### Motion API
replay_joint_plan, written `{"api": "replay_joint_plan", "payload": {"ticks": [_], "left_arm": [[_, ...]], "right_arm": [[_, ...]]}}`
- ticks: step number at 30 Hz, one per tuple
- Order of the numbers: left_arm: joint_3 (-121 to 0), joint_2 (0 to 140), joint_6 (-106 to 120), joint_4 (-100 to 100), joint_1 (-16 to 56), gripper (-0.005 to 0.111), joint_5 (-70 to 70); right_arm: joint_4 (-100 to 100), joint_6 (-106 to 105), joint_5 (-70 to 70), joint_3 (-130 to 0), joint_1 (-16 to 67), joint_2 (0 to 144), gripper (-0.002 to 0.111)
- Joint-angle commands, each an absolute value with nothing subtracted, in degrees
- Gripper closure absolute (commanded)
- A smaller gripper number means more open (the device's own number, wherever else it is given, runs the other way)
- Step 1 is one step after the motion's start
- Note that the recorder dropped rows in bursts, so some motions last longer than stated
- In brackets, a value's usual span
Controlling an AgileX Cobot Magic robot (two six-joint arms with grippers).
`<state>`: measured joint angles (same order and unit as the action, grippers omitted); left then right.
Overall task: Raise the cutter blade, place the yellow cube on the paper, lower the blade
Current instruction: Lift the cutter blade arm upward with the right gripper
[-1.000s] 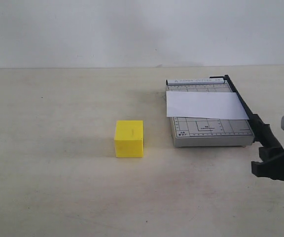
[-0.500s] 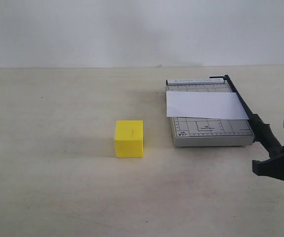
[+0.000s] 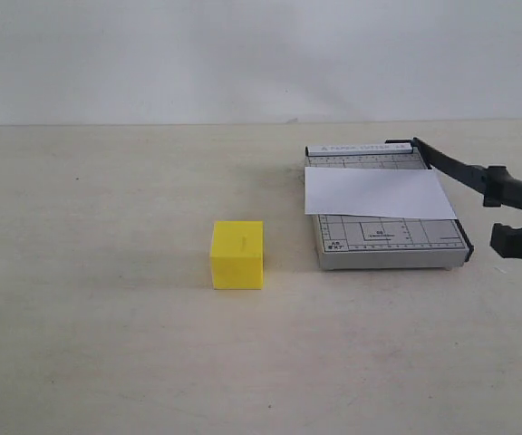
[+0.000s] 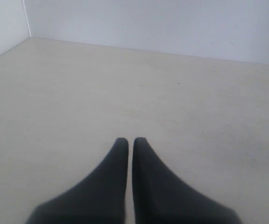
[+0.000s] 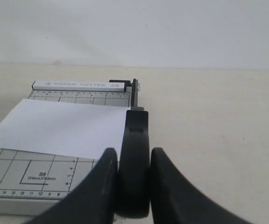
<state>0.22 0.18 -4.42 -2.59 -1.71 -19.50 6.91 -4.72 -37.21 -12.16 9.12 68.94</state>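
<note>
The cutter blade [image 3: 456, 169] is lifted off the grey trimmer board [image 3: 383, 237], angled up from its hinge at the board's far right corner. My right gripper [image 3: 515, 217] is shut on its thick black handle [image 5: 134, 163], seen between both fingers in the right wrist view. The white paper [image 3: 377, 192] lies across the board, also seen as the paper [image 5: 64, 128] in the right wrist view. The yellow cube [image 3: 237, 254] rests on the table left of the board, untouched. My left gripper [image 4: 130, 140] is shut on nothing over bare table, out of the exterior view.
A white wall [image 3: 261, 54] runs behind the beige table [image 3: 107, 362]. The left wrist view shows a corner where two walls [image 4: 27, 21] meet the table.
My right gripper has risen and moved back with the handle, swinging the blade up from flat along the board's right edge to a raised angle. Cube and paper have not moved.
</note>
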Motion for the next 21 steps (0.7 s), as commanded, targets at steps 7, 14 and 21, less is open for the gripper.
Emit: {"api": "replay_joint_plan", "payload": {"ticks": [7, 14, 21], "left_arm": [[0.0, 0.0, -4.7, -2.6, -1.4, 0.102, -19.1], [0.0, 0.0, -4.7, -2.6, -1.4, 0.102, -19.1], [0.0, 0.0, -4.7, -2.6, -1.4, 0.102, -19.1]], "right_arm": [[5.2, -8.1, -49.3, -12.1, 9.1, 66.3, 0.108], [5.2, -8.2, -48.9, -12.1, 9.1, 66.3, 0.108], [5.2, -8.0, -47.5, -12.1, 9.1, 66.3, 0.100]]}}
